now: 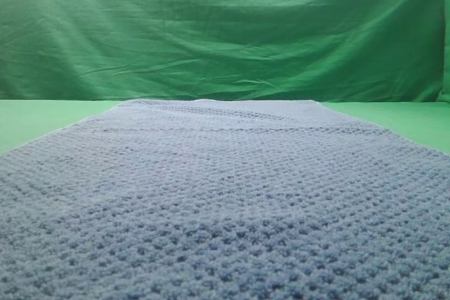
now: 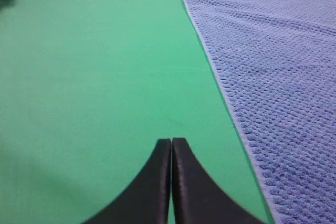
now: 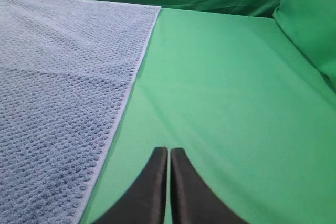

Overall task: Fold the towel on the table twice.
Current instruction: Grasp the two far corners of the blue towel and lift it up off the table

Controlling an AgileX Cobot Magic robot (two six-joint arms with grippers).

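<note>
Towel (image 1: 225,201) flat on the table (image 2: 94,77), both grippers' fingers (image 2: 163,182) pressed together, empty, beside it.

No text, label, brand, number or sign can be read on any surface in the three views.

The towel (image 1: 225,201) is a muted blue-grey, leaning to periwinkle in the wrist views, with a bumpy waffle-weave pattern all over and a paler, smoother band along its edges. The table (image 2: 94,77) is a plain, even light green without any pattern. The backdrop cloth (image 1: 225,26) is a deeper green, creased with darker folds. Both grippers' fingers (image 2: 157,187) are matte black.
</note>
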